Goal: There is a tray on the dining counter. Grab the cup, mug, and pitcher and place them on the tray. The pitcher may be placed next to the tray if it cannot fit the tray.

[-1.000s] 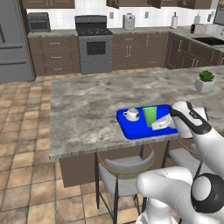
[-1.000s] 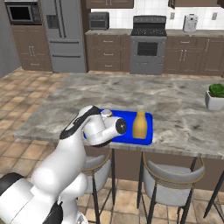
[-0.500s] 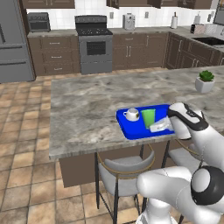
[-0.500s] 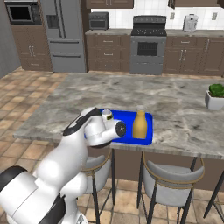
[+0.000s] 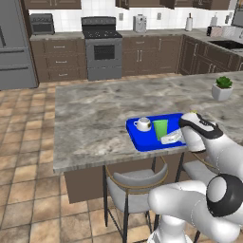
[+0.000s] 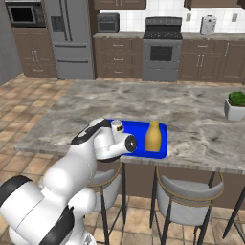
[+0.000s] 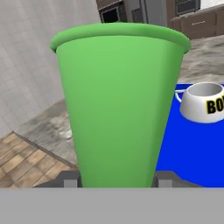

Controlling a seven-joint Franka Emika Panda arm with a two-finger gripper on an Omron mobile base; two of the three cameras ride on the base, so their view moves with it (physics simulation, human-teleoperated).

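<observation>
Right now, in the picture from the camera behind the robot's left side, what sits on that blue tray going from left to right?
White mug → green cup → the robot's gripper, all over the blue tray.

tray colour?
Bright blue tray, rounded corners; clearest in the left base view.

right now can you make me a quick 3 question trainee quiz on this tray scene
1. True or false: the mug stands on the tray.
2. What sits between the jaws? A) pitcher B) cup C) plant
3. Fill in: the pitcher is coloured ____.

Key
1. True; in the left base view it sits at the tray's far left end.
2. B; in the hand view the cup stands between the fingertips of the gripper.
3. Yellow-orange.
</observation>
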